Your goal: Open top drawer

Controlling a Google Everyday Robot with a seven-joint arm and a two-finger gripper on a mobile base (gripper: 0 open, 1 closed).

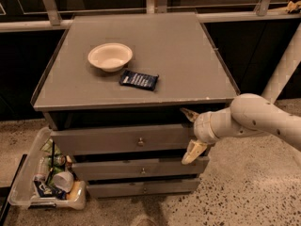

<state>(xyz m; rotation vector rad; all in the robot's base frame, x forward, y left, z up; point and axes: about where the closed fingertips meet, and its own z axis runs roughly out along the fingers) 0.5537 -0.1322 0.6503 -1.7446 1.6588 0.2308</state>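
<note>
1. The wide grey top drawer with the tall front panel (103,140) sits just under the top of the square grey desk (188,55). A dark gap shows above its front, so I judge it to be only partly open.
2. The cream two-finger gripper (190,133) is at the panel's far right end, well apart from the small round metal knob (140,141) at the centre. Its fingers (194,152) are spread, one by the panel's upper edge and one by its lower edge. Whether they touch the panel I cannot tell.
3. Skewed pull: hauling from the end and not the centre could twist the drawer in its runners and jam it partway.
4. Slipping off: with so little of the panel between the spread fingers, a quick pull could slide them off the corner and leave the drawer where it is.
5. Wrong drawer: the lower finger hangs just above the shorter grey middle drawer front (108,169). If it dips, it could catch that front and drag it out too.
6. Shaken desk: a hard tug against a stuck drawer could jolt the desk and shift the shallow white bowl (110,56) and the flat dark blue packet (138,79) lying near it on top.
7. Arm clearance: the thick white arm (263,119) reaches in from the right, close under the desk's front corner. A rising pull could knock against that edge.
</note>
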